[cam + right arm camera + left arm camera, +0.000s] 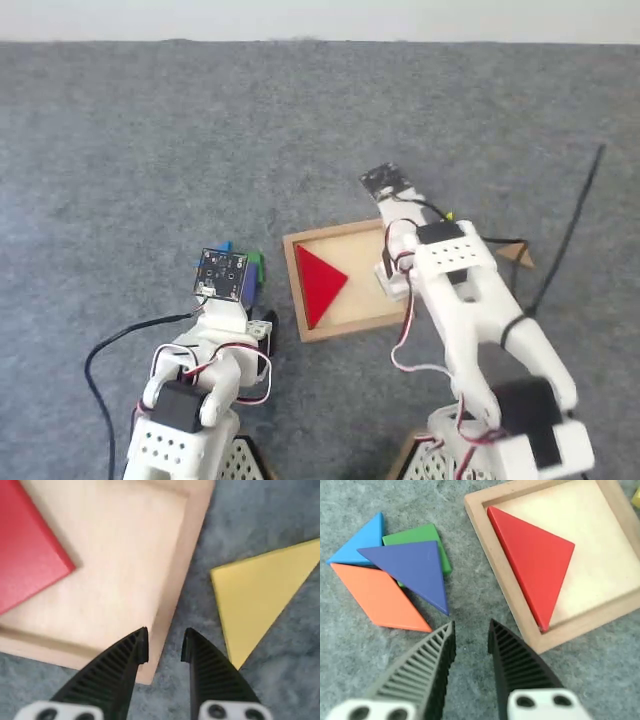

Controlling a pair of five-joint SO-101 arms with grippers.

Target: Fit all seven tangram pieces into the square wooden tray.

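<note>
High view showed me the wooden tray [350,325] holding the red triangle [318,280]. My right gripper [165,642], above the tray rim beside the yellow triangle [255,600], and left gripper [471,630], near the purple triangle [415,567], both sat slightly spread, empty.

a mottled grey surface [600,680] carries a pale wooden tray [590,616], red triangle [532,562], yellow triangle [257,597], indigo triangle [417,570], blue triangle [362,542], green square [417,534] and orange parallelogram [377,597].
</note>
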